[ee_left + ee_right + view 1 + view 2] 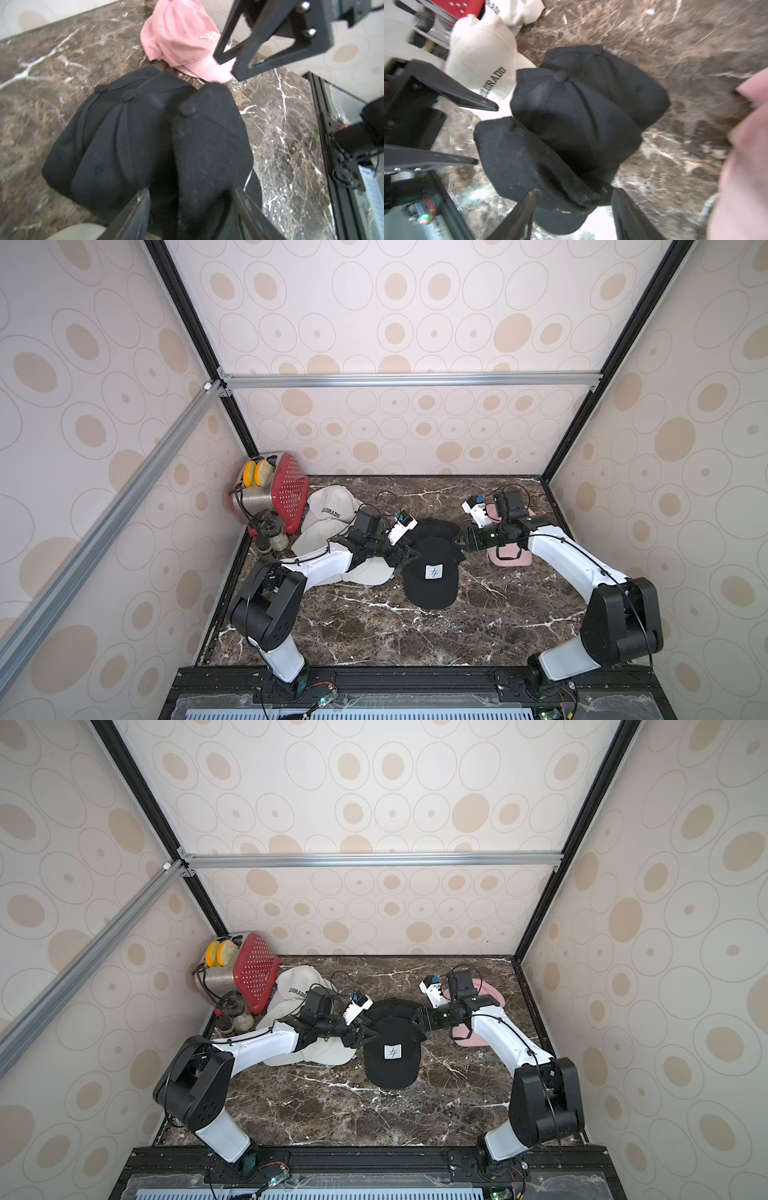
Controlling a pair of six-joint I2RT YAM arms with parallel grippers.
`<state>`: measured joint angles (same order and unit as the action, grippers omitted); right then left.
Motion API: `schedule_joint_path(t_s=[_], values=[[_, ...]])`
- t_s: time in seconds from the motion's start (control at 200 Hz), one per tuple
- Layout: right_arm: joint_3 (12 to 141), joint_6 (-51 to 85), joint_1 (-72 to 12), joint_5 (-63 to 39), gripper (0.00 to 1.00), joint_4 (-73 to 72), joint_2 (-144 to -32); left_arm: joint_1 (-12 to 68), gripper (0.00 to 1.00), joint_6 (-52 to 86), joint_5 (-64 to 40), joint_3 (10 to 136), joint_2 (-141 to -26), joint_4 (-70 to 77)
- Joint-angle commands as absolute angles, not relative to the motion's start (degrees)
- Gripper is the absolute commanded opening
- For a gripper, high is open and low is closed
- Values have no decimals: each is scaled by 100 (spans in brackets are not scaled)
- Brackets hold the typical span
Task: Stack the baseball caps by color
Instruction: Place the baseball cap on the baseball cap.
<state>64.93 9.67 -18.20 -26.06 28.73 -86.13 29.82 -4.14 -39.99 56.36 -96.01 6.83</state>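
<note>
- The black caps (432, 568) sit in the middle of the table (374, 626), piled one over another. The one with a white square patch (433, 572) is on top, its brim towards the near edge.
- In the left wrist view three crown buttons (188, 109) show, so I take it all three black ones are together, though staggered rather than squared up.
- The left gripper (409, 556) is at the left side of that top cap, jaws spread apart, straddling the fabric without pinching it.
- The right gripper (459, 542) is at the cap's far right side, jaws likewise apart. Nothing hangs from either.
- The white caps (332, 510) lie left of the black pile in a loose overlapping heap, partly under the left arm (316, 562). I can't tell how neatly they nest.
- The pink caps (515, 560) lie on the right, under the right arm (561, 556).
- A toaster (257, 499) and a red strainer (289, 489) stand in the far left corner.
- To my eye the sorting is all but done, with three colour groups standing apart. What seems left is drawing the arms clear and perhaps tidying the white heap.
</note>
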Motion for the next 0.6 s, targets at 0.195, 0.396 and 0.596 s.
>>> schedule_joint_path(t_s=[0.195,0.396,0.596], values=[[5930,1505,-1823,-1523,95,2192,-7707,2940,99,285,-3339,5704,-8937,888],[5058,2075,-1823,-1468,100,1833,-6777,3096,98,75,-3597,6250,-8937,-360],[4119,2016,-1827,-1838,100,1903,-5884,3143,91,-619,-3237,7319,-9528,-2230]])
